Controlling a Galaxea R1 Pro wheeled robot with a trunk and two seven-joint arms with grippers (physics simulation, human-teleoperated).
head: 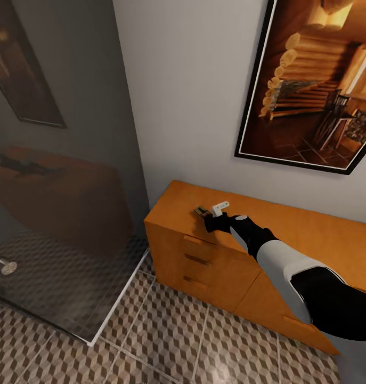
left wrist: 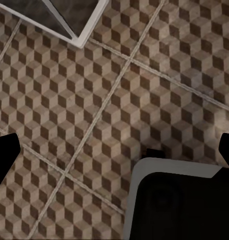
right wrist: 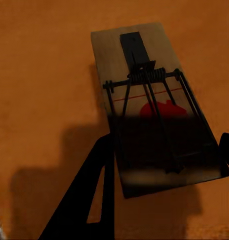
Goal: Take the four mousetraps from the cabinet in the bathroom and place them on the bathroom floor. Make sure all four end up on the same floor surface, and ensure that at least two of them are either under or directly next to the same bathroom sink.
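Orange-brown wood is what I have under the right arm: the flat top of the low, wide wooden cabinet (head: 289,224) with its bar-handled drawers, standing against the white wall below a framed picture (head: 316,85). My black right gripper (head: 213,217) reaches over the cabinet's top near its left end, and between its tips I see a small tan mousetrap (head: 200,212), with a white, flat object (head: 221,206) just beside it, too small for me to identify.

In the right wrist view the tan wooden board of that trap (right wrist: 154,105) is held raised off the top, dark wire spring across its middle, red mark below it. Its long axis runs roughly along my line of reach, and its near end sits between the two dark fingers (right wrist: 87,195) (one to each side, touching the board). So I judge the jaws closed on it, holding it.

The right arm is plainly the nearer one. The left gripper (left wrist: 114,150) hangs over the cube-patterned brown and tan tiled floor (left wrist: 84,90), fingertips wide apart, holding nothing.
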